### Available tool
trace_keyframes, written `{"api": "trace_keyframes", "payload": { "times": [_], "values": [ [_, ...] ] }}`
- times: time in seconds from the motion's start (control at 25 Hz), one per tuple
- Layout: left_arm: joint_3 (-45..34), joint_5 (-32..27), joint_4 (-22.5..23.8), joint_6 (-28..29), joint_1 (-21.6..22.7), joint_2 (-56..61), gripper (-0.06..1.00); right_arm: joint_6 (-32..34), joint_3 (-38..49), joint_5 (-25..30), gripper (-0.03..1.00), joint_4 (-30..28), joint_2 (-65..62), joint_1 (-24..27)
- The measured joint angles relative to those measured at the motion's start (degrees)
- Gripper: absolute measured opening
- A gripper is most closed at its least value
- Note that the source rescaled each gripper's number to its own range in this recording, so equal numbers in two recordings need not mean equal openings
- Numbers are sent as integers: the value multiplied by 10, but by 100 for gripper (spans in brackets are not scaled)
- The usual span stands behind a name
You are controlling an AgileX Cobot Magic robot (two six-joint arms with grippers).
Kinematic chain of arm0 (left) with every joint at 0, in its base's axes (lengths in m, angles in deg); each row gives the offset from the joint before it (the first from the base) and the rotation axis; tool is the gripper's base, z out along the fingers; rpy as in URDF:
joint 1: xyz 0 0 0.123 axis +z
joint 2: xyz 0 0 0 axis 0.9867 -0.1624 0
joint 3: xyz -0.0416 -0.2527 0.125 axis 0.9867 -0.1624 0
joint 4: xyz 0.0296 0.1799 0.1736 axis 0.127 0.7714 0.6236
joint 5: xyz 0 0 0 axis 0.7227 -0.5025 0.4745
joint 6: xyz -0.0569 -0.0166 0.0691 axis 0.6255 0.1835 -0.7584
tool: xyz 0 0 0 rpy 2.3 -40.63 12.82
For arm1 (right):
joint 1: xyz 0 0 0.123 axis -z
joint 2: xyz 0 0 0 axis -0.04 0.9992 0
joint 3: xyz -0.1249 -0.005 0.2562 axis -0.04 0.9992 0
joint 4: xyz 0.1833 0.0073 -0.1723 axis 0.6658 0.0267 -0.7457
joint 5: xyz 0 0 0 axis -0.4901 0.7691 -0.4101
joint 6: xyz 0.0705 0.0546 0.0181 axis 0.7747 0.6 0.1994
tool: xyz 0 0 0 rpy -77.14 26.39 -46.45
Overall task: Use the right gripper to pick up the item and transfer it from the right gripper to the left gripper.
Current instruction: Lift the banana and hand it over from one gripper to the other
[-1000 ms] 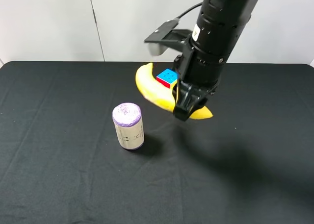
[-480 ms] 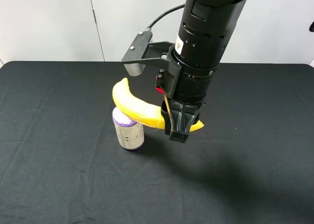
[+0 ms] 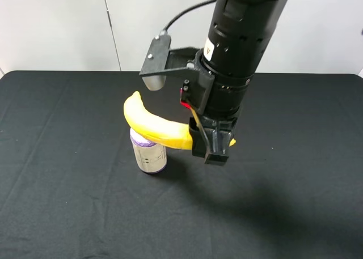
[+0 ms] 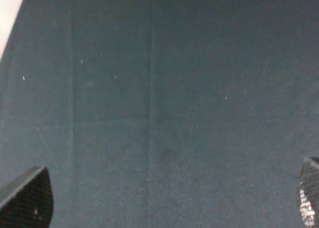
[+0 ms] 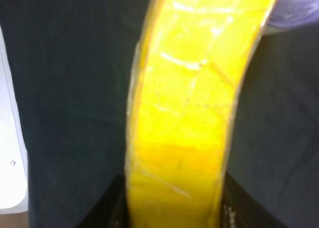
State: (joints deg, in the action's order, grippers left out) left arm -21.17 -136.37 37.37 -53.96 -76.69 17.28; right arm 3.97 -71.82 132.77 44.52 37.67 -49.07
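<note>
Right gripper (image 3: pixel 215 150) clenches the banana (image 3: pixel 151 123), which juts sideways over the can (image 3: pixel 150 157).

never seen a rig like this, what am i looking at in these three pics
This is a robot with two arms, each ending in a two-finger gripper. The wide picture comes from a camera mounted high over a black table. The other two come from cameras on the arms' wrists. The right gripper is shut on a yellow banana, lifted off the table near an upright purple-topped can. Its wrist picture shows that banana close up. The left wrist picture shows the left gripper open, with nothing between its fingers.
</note>
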Motion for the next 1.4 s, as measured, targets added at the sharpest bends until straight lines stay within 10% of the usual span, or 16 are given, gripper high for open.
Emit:
{"api": "trace_keyframes", "payload": {
  "times": [0.36,1.0,1.4],
  "values": [
    [75,-1,-66,-115,-28,-168,96,-39,-10,19,0,1,-47,0],
    [183,17,-59,-296,-311,-396,96,-49,-10,41,0,11,-53,0],
    [183,89,-83,-344,-365,-457,96,-27,-10,39,0,42,-53,0]
  ]
}}
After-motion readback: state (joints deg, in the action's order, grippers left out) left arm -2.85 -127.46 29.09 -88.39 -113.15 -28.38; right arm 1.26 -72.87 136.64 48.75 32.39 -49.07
